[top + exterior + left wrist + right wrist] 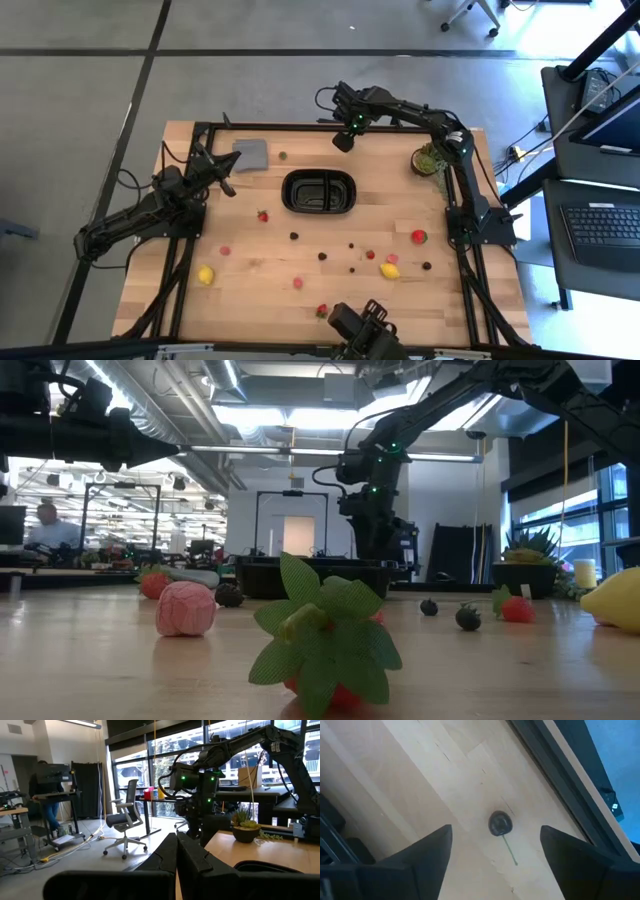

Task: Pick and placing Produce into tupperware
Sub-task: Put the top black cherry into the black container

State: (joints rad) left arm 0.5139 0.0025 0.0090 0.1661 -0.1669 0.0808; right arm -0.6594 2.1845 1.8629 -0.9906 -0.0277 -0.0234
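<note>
The tray [319, 192], glossy black plastic, a rounded oblong with an inner divider, sits mid-table toward the far edge on pale wood planks [250, 262]. From above its compartments look dark; whether anything lies inside I cannot tell. The produce is scattered on the near half: a red strawberry [419, 237] at right, two yellow lemons [390, 271] [205, 275], pink pieces [225, 251], small dark berries [294, 236], another strawberry [263, 215] just left of the tray.

My right gripper [344, 140] hangs over the table's far edge, beyond the tray, its two dark fingers [427, 849] spread wide and holding nothing. Only my right wrist camera shows what lies below them: a small dark round berry with a thin green stem [500, 824], lying on the wood between the fingers; the overhead shot hides it under the arm.

My left gripper [226, 184] waits over the left side, near a flat grey square [251, 153], fingers [167, 857] pressed together, empty.

The table-level camera alone gives texture: a strawberry's crinkled fabric leaves [325, 630] fill the foreground, hiding most of the fruit, beside a ribbed pink ball [185, 608]; a lemon [620, 600] is cut off at the frame's edge. A potted plant [428, 159] stands at the far right.
</note>
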